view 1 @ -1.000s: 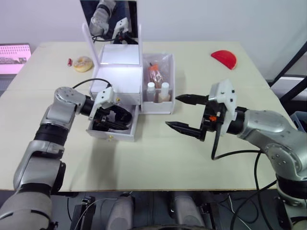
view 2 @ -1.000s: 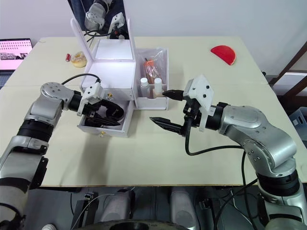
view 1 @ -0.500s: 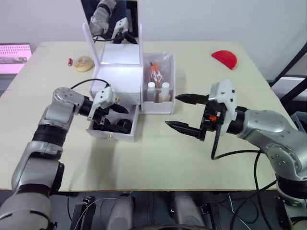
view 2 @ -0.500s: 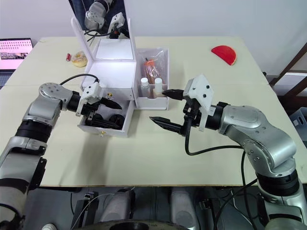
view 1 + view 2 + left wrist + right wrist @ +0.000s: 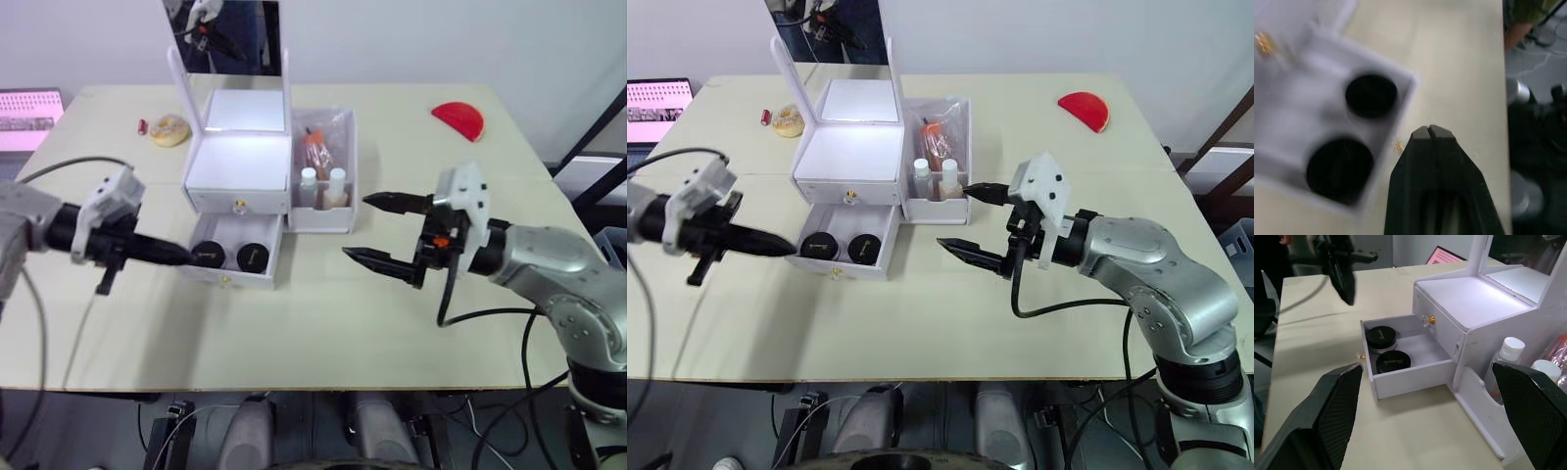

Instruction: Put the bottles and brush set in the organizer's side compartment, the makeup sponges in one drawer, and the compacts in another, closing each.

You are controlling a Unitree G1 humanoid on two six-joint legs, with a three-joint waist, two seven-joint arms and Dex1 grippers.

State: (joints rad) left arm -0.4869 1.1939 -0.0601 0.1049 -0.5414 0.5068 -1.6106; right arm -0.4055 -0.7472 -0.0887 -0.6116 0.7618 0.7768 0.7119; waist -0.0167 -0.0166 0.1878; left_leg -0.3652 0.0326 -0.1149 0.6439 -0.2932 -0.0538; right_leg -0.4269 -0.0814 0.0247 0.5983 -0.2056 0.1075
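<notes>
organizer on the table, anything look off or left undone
Only the lower drawer: it stands pulled out with two black compacts inside, not yet shut. The left gripper sits shut beside it. Nothing spilled or tipped.

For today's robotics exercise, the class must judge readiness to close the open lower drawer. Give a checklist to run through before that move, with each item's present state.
1. Two round black compacts lie inside the open white lower drawer: ok.
2. Nothing sticks up past the drawer rim: ok.
3. Left gripper, fingers shut, is outside the drawer: ok.
4. Right gripper, open, hangs apart from the white organizer: ok.
5. Upper drawer closed: ok.
6. Makeup sponges inside it: cannot tell.
</notes>
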